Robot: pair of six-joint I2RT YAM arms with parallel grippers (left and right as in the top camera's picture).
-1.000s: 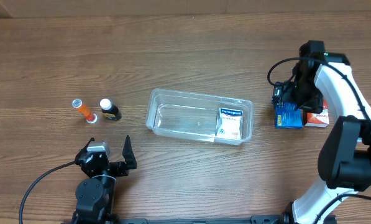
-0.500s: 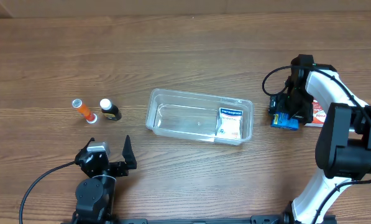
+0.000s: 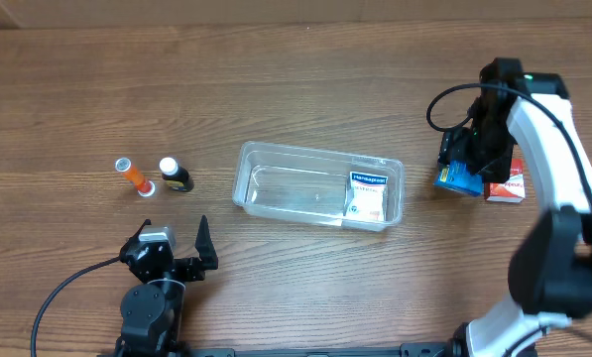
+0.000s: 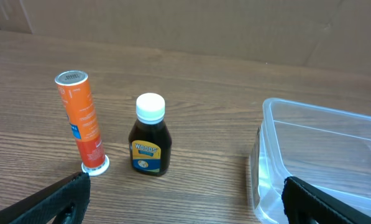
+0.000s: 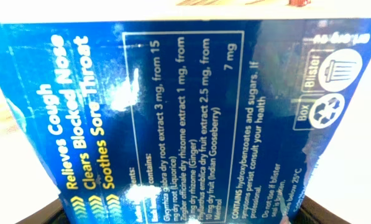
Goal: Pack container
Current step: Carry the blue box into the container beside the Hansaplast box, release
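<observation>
Our right fingers squeeze the blue box and have just tipped it up, ready to carry. The tub sits mid-tabletop, a white box inside. Left fingers rest open.

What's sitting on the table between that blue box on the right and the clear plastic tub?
Nothing. In the overhead view, only bare wooden table separates the blue box from the container.

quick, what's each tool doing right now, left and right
Left tool: open, holding nothing.
Right tool: closed on the blue box.
</observation>
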